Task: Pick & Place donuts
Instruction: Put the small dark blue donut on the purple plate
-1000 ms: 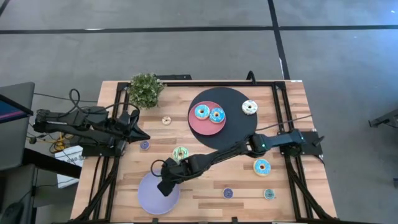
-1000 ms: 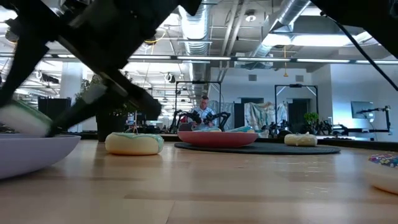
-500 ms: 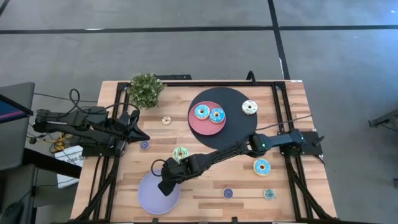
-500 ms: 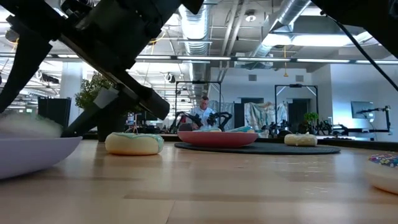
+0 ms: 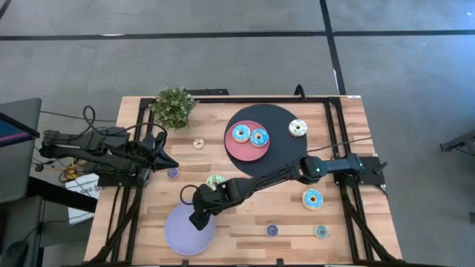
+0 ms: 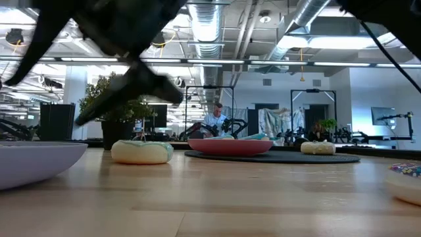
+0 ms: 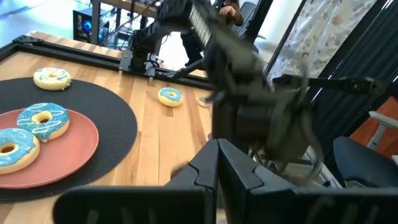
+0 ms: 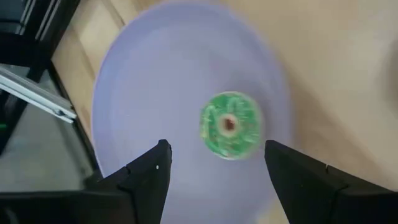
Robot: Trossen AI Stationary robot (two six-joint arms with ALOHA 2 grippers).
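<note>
Hovering over the lavender plate [image 8: 155,93], the right gripper [image 8: 217,165] is spreading its fingers wide, and the small green donut [image 8: 231,124] is lying free on the plate, just ahead of the gap between the two fingertips, touching neither. So the drop looks done. By my reading, the next move is calling for a lift clear and a reach to another small donut, perhaps the purple one [image 5: 272,230] well behind the fingers. Off to the side, the left gripper [image 5: 165,158] is waiting, clenched on nothing.
</note>
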